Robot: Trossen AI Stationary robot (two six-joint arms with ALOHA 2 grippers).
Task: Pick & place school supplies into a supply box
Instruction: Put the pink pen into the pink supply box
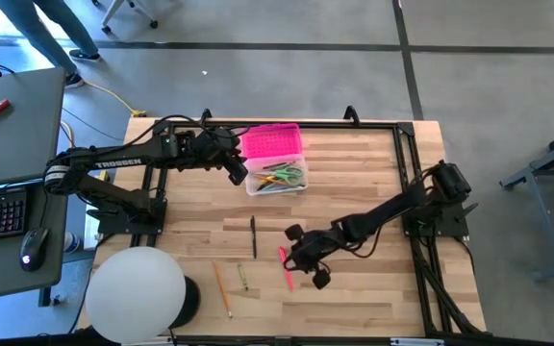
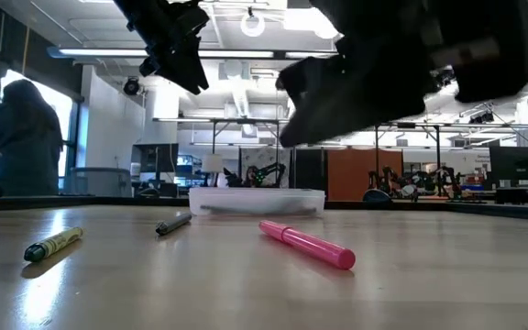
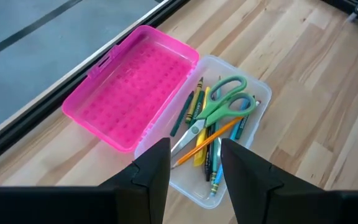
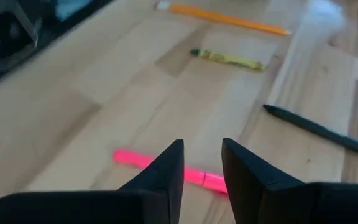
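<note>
In the high view, a big white round thing (image 1: 135,293) sits at the lower left and hides that corner of the table (image 1: 373,192). A person (image 1: 56,29) at the top left is cut off, so only legs show. The left arm has white letters that read TROSSEN. Its left gripper (image 1: 236,173) hangs just left of the supply box (image 1: 275,161), near the top middle of the picture. Its fingers (image 3: 154,171) are spread apart and hold nothing.

The box is open, with its pink lid (image 3: 132,93) folded back. Inside the clear part lie green scissors (image 3: 219,109), an orange pencil (image 3: 213,138) and some more pens, but they are piled up and hard to tell apart.

Lower down on the table lie an orange-wood pencil (image 1: 222,288), a small yellow-green crayon (image 1: 243,279) and a black pen (image 1: 254,235). The writing on the crayon is too small to read.

Right of the middle, the right gripper (image 1: 301,264) hangs over the pink pen (image 1: 287,268) and covers part of it. Its fingers (image 4: 166,174) are parted, still above the pen, and not squeezing it. In the low view the pen lies flat on the table and the gripper is a dark blur above it
</note>
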